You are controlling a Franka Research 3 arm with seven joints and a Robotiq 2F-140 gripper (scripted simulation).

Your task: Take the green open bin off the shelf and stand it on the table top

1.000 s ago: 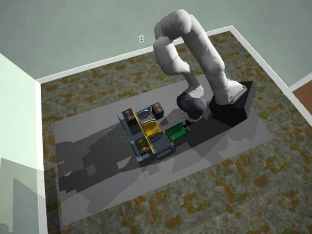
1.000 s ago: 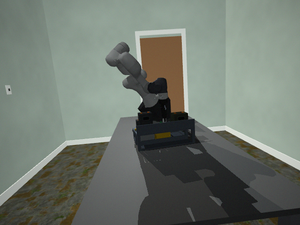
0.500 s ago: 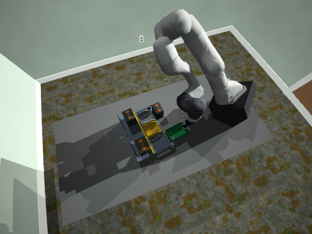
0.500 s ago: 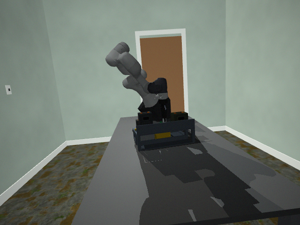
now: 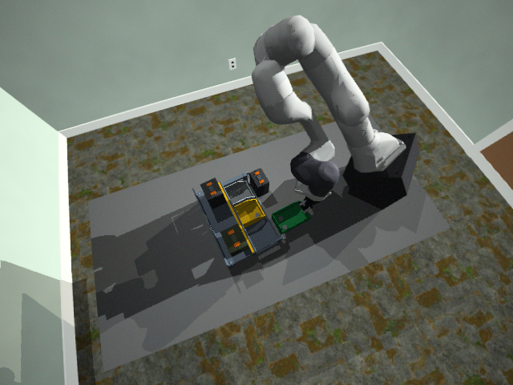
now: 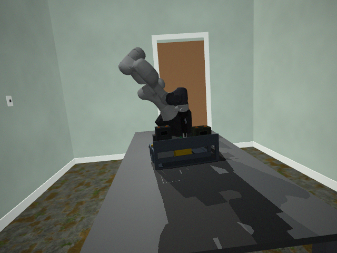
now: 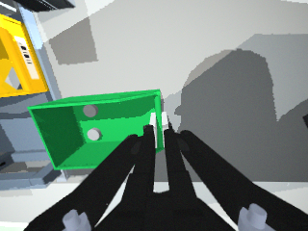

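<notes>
The hand [image 7: 159,129] was clenched on the near end wall of the green bin [image 7: 115,127], two grey parts [image 7: 89,111] inside. The bin was off the shelf [image 5: 225,260], just beside its front edge, with broad grey worktop [image 5: 373,232] beyond. The yellow bin [image 5: 248,212] carried a white label, unreadable.

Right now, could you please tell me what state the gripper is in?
Gripper: closed on the side wall of the green bin.
</notes>
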